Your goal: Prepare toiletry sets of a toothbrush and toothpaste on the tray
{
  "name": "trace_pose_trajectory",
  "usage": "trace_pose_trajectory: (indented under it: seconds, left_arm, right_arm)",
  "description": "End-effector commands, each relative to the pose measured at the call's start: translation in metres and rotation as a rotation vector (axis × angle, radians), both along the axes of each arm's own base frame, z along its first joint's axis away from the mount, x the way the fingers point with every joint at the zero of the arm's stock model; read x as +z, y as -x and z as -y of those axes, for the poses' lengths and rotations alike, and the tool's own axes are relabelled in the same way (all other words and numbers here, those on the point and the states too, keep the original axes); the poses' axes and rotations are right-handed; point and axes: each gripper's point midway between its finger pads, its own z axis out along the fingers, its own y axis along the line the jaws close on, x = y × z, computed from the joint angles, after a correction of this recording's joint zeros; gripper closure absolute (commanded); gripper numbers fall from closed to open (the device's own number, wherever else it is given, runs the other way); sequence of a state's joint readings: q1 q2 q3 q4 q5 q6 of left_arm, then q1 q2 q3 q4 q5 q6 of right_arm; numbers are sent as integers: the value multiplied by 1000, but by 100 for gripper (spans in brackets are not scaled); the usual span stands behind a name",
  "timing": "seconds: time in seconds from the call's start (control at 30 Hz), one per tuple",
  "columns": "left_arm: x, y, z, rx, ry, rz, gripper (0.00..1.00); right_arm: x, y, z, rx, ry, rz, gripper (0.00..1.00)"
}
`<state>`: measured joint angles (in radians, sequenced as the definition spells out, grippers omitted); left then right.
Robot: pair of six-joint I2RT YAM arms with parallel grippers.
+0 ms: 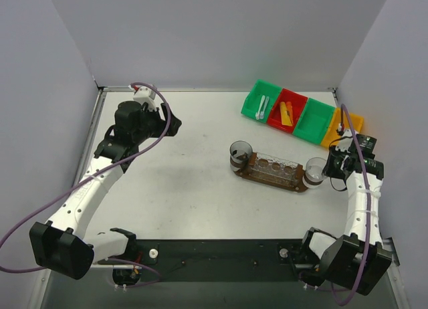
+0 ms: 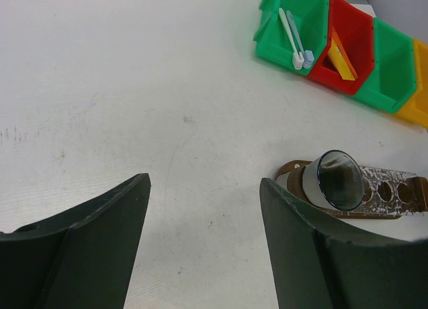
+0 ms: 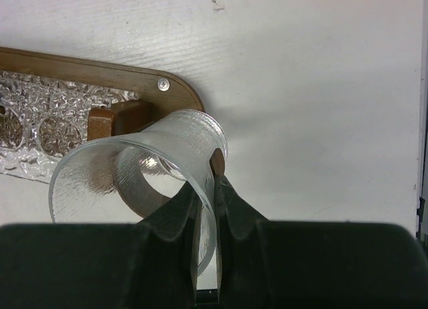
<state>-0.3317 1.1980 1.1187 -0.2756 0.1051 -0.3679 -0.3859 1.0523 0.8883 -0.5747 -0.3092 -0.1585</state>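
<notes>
Right gripper (image 3: 206, 188) pinches the rim of a clear cup (image 3: 167, 132), tilted at the right end of the tray (image 3: 100, 71); this looks like the cup-placing step. Left gripper (image 2: 204, 209) hangs wide open, well apart. Next move probably calls for seating the cup upright, then fetching toothbrushes (image 2: 292, 35) and toothpaste (image 2: 342, 58) from the bins (image 2: 314, 8).

Left arm (image 1: 93, 182): stretched forward, left claw (image 2: 204, 188) fingers spread wide apart. Right arm (image 1: 361, 202): raised, wrist turned inward, right claw (image 3: 215, 174) pinched across clear cup (image 3: 177, 132) wall.
</notes>
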Motion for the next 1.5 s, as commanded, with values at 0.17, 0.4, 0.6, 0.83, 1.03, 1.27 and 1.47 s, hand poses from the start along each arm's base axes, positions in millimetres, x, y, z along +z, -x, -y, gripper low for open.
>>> trace_pose_trajectory:
  seconds: [0.17, 0.4, 0.6, 0.83, 1.03, 1.27, 1.47]
  left_arm:
    - [24, -1, -2, -3, 17, 87, 23]
    - [26, -2, -2, -4, 17, 94, 23]
    - [24, -2, -2, -4, 16, 91, 23]
    - [24, -3, -3, -1, 16, 91, 23]
    - [23, -4, -4, 5, 18, 87, 23]
    - [23, -6, -6, 11, 18, 88, 23]
    - [23, -8, -8, 17, 21, 87, 23]
  right_arm:
    - [0, -20, 0, 52, 1, 118, 100]
    - [-2, -21, 0, 56, -12, 121, 100]
    - [-6, -21, -1, 62, -20, 114, 100]
    - [-9, -21, -4, 70, -36, 103, 100]
    - [-12, -20, -6, 82, -46, 92, 100]
    - [-15, -18, -6, 87, -50, 75, 100]
    - [-19, -15, -4, 79, -42, 52, 100]
